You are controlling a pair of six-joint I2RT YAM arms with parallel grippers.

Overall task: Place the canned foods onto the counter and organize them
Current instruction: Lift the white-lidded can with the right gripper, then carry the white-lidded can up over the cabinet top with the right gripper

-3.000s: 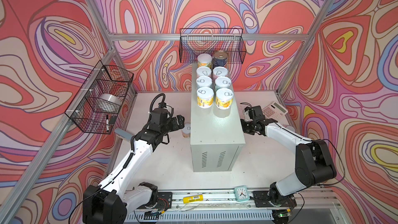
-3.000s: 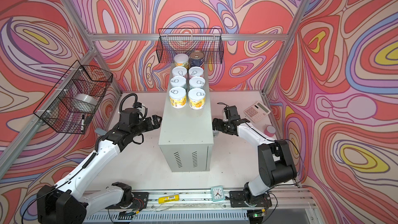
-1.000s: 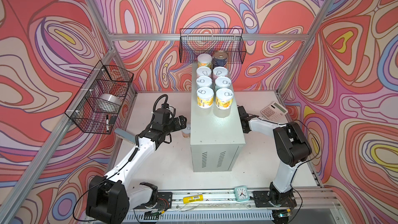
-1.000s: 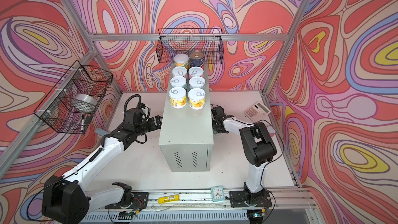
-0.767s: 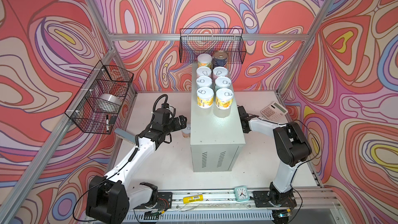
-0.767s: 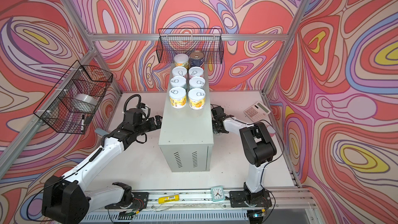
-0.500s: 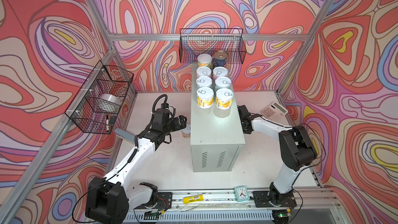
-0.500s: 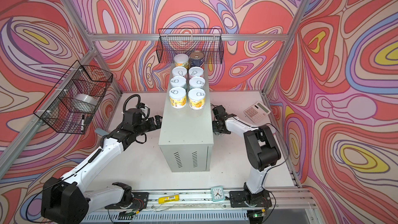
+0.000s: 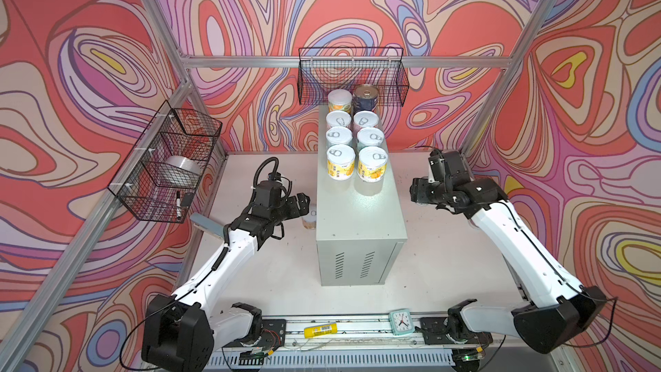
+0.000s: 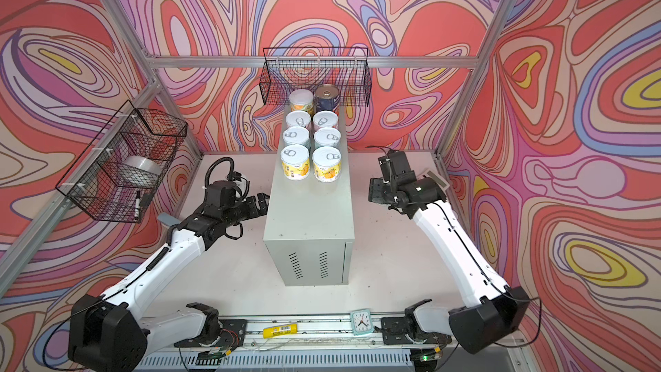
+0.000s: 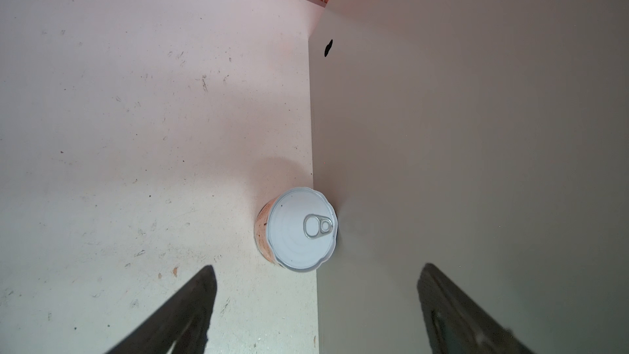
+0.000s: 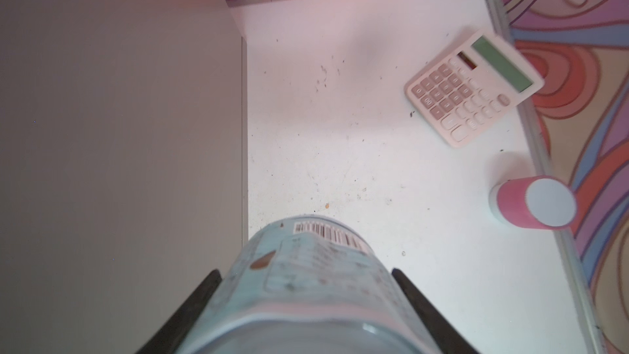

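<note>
Likely these tins are rigid, smooth-walled and moderately heavy, best pinched across the label. The right gripper (image 9: 417, 191) is clamped that way on a pale-blue can (image 12: 306, 284), right of the counter (image 9: 361, 216). The left gripper (image 9: 302, 203) gapes wide, holding nothing, near an orange can (image 11: 299, 229) against the counter's left side. Eight cans (image 9: 341, 161) stand paired at its far end (near half bare). The left wire basket (image 9: 150, 205) holds a tape roll (image 9: 182, 169).

Calculator (image 12: 473, 88), clock (image 9: 401, 321), yellow tube (image 9: 321, 329), tape roll (image 9: 180, 170)
</note>
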